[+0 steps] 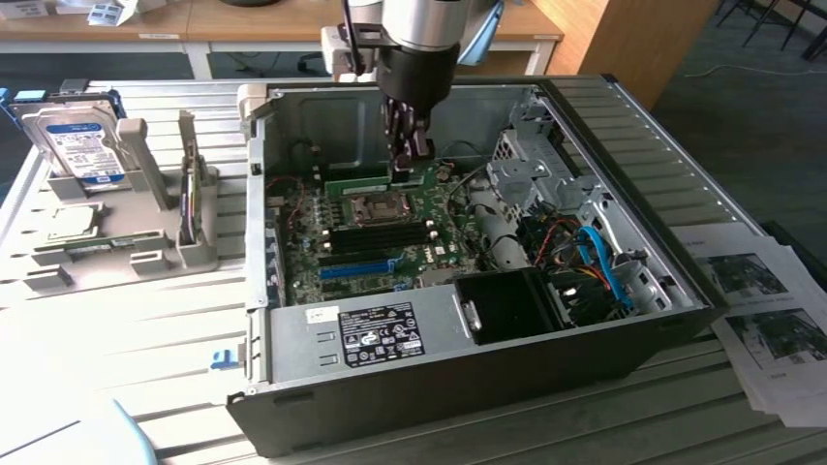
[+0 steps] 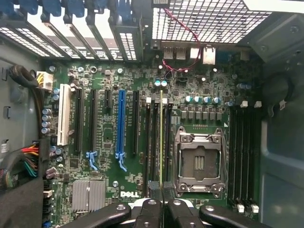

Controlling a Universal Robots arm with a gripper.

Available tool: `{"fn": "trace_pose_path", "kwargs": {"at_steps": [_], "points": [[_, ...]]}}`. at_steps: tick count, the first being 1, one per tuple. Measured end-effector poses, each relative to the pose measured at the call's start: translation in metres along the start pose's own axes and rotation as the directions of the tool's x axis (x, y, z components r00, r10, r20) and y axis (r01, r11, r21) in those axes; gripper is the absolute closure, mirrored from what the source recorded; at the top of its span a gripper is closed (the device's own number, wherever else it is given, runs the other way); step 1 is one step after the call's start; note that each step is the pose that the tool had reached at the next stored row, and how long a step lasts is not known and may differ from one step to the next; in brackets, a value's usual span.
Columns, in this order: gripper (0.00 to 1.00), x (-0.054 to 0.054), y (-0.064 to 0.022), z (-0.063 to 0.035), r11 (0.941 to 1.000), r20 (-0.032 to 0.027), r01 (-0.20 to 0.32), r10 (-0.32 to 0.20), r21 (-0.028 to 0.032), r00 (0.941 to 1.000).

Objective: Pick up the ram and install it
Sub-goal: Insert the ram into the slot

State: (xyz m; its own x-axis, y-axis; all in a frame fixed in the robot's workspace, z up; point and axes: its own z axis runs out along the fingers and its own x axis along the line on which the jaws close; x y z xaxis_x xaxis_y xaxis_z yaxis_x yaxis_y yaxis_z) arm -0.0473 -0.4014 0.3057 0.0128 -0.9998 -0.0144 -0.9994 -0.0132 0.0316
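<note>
Wrist view looks straight down onto the motherboard point(image 2: 142, 95). The ram point(image 2: 161, 137) shows edge-on as a thin yellow-green line running out from between the claw's point(image 2: 161, 192) two black fingers point(image 2: 151, 211). The claw is closed on it, w/ the pads pinching the near end. That view also gives detail the exterior view lacks: black slots lie close on both sides of the ram and parallel to it, the CPU socket point(image 2: 199, 161) is just beside them, and the blue slot point(image 2: 121, 121) sits a few slots away on the other side.

Exterior view shows the wider setting. The arm reaches down into the open PC case point(image 1: 621, 126), w/ the claw point(image 1: 415, 155) above the slots between the CPU socket and the blue slot. The ram point(image 1: 382, 178) shows here as a pale green bar under the fingers, held in the air above the black slots on the near side of the CPU socket point(image 1: 382, 205). It doesn't touch a slot yet.

Room is tight. The case's back wall is behind the arm and the drive cage point(image 1: 543, 160) stands toward the exterior view's right, w/ a cable tangle point(image 1: 582, 262) nearer the front. The case top is open (no lid). Outside, at the exterior view's left, a hard drive point(image 1: 77, 140) stands in a grey holder point(image 1: 155, 194), well apart from the claw.
</note>
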Motion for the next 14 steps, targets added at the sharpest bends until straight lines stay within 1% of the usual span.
{"fn": "trace_pose_path", "kwargs": {"at_steps": [14], "points": [[0.89,0.000,-0.0005,0.0144,1.0000,0.0001,-0.002,0.002,0.0001,1.0000]]}}
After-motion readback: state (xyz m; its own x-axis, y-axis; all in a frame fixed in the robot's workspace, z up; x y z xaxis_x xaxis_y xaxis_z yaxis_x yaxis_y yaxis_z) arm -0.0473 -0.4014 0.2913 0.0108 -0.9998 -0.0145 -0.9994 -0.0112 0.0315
